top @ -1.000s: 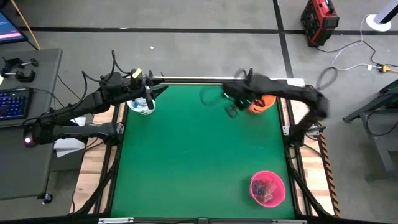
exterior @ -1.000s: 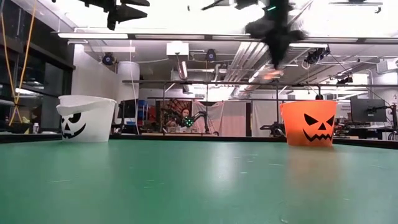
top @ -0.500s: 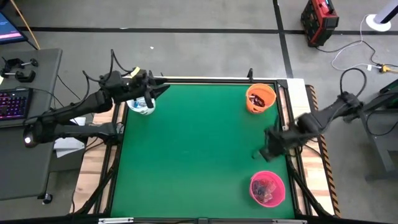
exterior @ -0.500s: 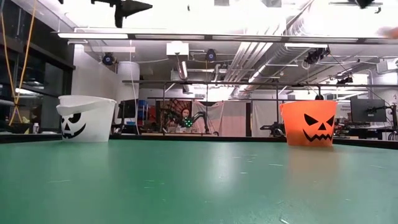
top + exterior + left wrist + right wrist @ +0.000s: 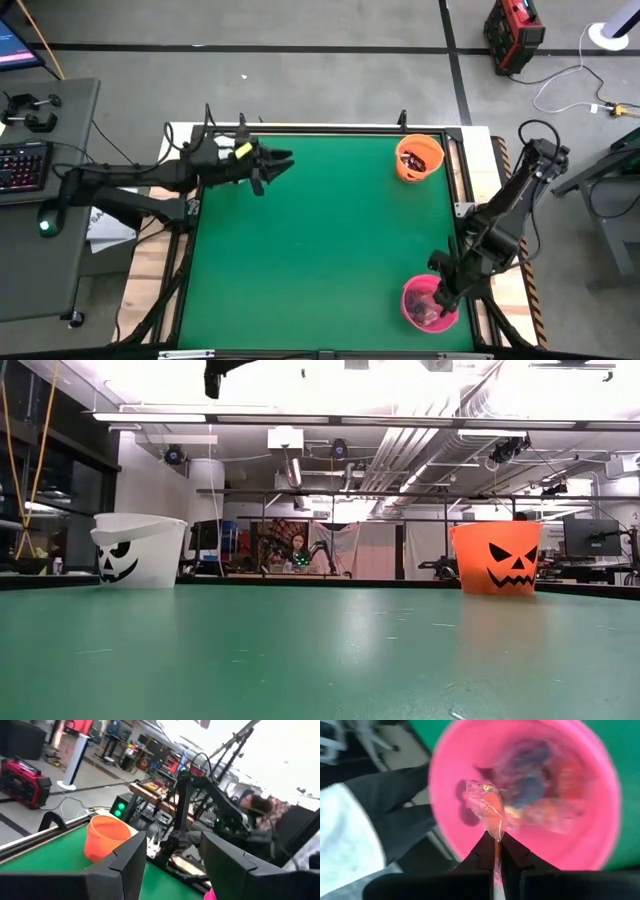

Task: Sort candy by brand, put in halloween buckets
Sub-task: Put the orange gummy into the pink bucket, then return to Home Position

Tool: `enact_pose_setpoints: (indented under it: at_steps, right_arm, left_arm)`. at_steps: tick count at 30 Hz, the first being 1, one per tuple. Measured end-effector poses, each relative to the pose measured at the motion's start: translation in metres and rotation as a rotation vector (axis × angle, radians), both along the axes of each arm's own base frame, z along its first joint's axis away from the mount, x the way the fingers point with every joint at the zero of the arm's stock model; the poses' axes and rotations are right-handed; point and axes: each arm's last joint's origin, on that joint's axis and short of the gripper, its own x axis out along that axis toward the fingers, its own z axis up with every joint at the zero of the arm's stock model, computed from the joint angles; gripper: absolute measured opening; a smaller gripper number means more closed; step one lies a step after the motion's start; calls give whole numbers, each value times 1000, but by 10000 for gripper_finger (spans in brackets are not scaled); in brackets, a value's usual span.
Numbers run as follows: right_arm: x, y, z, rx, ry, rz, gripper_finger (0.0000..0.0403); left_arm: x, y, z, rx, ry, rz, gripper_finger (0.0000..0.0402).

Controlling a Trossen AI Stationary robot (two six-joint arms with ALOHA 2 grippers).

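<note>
The right gripper (image 5: 441, 297) is held over the pink bucket (image 5: 415, 308) at the front right corner of the green bench (image 5: 320, 240). Its jaws are pressed together on the tail of a clear reddish-orange candy wrapper (image 5: 487, 806), which is seen in the right wrist view hanging above the mouth of the pink bucket (image 5: 600, 795). More wrapped candy (image 5: 540, 795), blurred, is gathered on the floor of that bucket.

The left gripper (image 5: 276, 162) is raised above the back left part of the bench, pointing toward the right edge. Its jaws are apart and nothing is seen between them; past them, in the left wrist view, the orange bucket (image 5: 105, 837) is seen.

The orange bucket (image 5: 418, 158) stands at the back right corner of the bench, with dark brown and red candy (image 5: 418, 157) inside it. In the low view its carved face (image 5: 510, 567) is turned toward the camera. The white bucket (image 5: 138, 549) is seen in the low view at the back left of the bench, also face forward; in the high view it cannot be made out beneath the left arm. A person (image 5: 297, 550) is seated in the room behind the bench.
</note>
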Motion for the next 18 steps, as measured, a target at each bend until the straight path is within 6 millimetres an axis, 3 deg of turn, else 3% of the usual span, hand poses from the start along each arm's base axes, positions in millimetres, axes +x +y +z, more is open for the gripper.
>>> enact_pose_setpoints:
  at_steps: [7,18]
  right_arm:
    - [-2,-4,-6,-78,30,27,34]
    - [13,3,6,120,-55,149,216]
  left_arm:
    - [1,-30,0,-3,-3,44,175]
    - [0,-25,1,42,7,44,175]
